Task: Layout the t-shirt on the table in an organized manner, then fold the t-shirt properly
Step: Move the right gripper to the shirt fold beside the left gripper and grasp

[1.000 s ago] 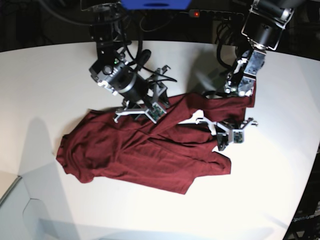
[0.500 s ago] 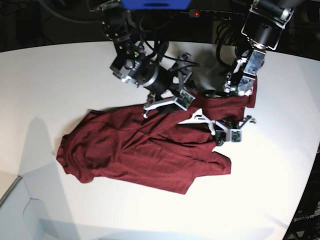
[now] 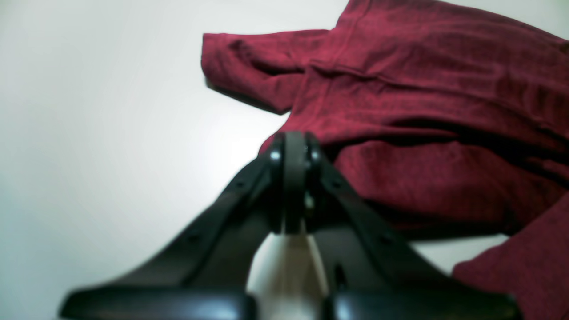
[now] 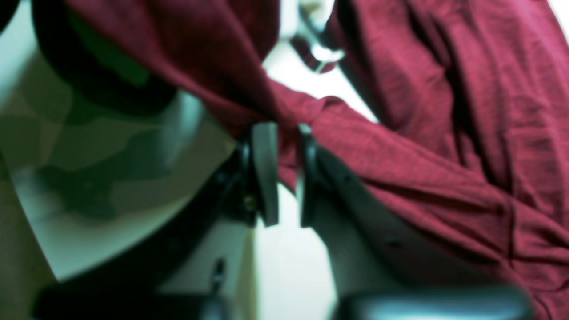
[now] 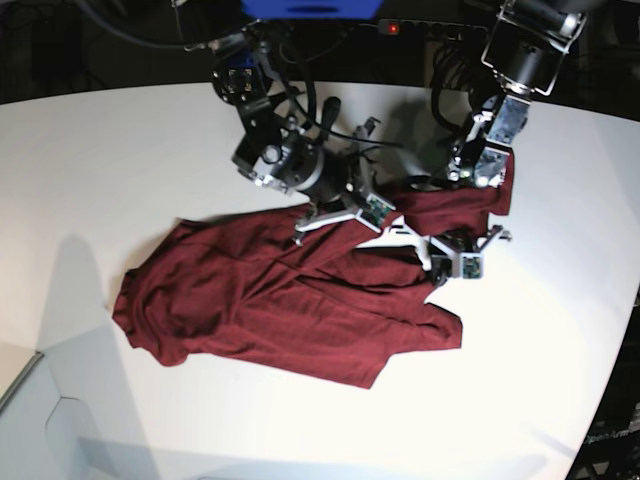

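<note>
Right gripper (image 4: 286, 175) closes on a shirt (image 5: 300, 310) fold; left gripper (image 3: 293, 178), at its 3 o'clock, is closed, empty, above the table (image 5: 100, 170).

L pincer (image 3: 294, 151) clamped, R pincer (image 4: 284, 146) closing

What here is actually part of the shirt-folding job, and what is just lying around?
Part of the job:
- the t-shirt, crumpled, dark red
- the table it lies on
- the right claw, closing on a fold of the shirt
- the left claw, shut, with no cloth showing between its tips

Just there:
- a power strip with a red light, behind the table
</note>
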Motion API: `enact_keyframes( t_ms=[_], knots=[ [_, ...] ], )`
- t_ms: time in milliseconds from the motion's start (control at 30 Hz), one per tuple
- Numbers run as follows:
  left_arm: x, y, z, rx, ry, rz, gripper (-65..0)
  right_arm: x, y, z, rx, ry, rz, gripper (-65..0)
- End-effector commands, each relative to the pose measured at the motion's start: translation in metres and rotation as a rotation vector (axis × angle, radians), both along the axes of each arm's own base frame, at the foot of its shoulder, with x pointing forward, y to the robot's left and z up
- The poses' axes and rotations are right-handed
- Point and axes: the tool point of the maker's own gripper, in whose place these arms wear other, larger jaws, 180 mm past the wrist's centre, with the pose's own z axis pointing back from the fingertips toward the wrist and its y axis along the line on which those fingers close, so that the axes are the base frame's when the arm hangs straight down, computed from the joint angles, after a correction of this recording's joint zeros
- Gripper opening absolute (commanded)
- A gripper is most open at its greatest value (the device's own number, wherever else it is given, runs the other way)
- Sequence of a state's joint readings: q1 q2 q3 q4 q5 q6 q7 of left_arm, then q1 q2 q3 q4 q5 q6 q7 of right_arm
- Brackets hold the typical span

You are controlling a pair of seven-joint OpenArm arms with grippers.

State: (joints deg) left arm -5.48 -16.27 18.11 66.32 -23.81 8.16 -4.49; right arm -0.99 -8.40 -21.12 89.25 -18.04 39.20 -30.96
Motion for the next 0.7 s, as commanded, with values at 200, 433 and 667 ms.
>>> enact_keyframes(
  t_ms=[200,433,667],
  knots=[
    [0.009,0.009,0.014,0.018,-0.050,0.009,-64.8,0.021,0.003,0.066,0.090,-0.177,-0.016,-64.1],
    [0.009,0.010,0.014,0.024,-0.051,0.007,-64.8,0.036,-0.014,0.115,0.124,-0.312,-0.068,-64.0],
    [0.012,0.008,0.019,0.010,-0.064,0.009,-64.8,0.018,-0.008,0.075,0.103,-0.193,-0.053,-53.6]
  ],
)
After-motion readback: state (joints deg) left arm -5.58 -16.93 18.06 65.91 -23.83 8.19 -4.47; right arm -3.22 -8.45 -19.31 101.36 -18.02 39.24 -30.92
